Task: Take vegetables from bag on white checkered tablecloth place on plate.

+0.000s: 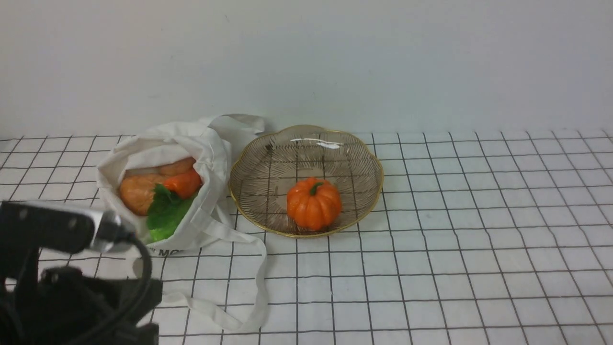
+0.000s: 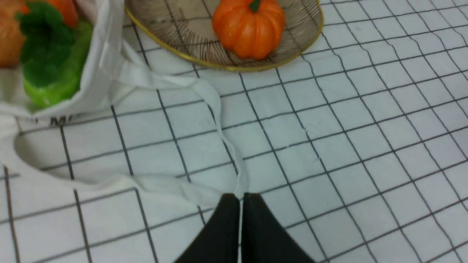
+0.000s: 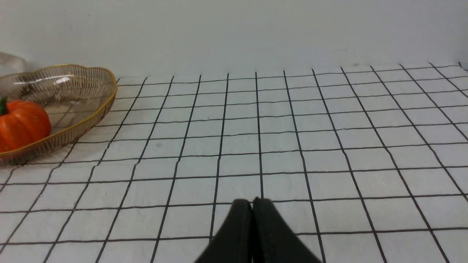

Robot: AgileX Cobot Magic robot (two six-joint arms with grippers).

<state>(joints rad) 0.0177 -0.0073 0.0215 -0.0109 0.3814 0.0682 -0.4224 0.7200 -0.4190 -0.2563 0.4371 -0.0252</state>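
Your left gripper (image 2: 240,199) is clenched with its jaws pressed together. It sits well above the cloth (image 1: 479,239), on the near side of the bag (image 1: 210,158). A loose strap (image 2: 215,106) of the bag seems to run right up to its tips, but the strap is not pinched between them. Nothing is held.

What you want is in the bag's open mouth, ahead of that gripper and off to its left. There is a leafy green (image 1: 165,211), with two orange pieces (image 1: 139,191) behind it toward the bag's far side. The green is nearest you. Its long axis runs from the middle of the mouth to the bag's near lip, with the dark leaves inward and the pale stalk end toward you.

The plate (image 1: 258,158) lies just beside the bag on its right, and the pumpkin (image 1: 313,203) is already on it, stem up.

Your right gripper (image 3: 252,202) is also closed and empty. It is well apart from the bag, out beyond the plate, so the left arm is clearly the nearer one. You would likely need to open it and come down across the green's length.
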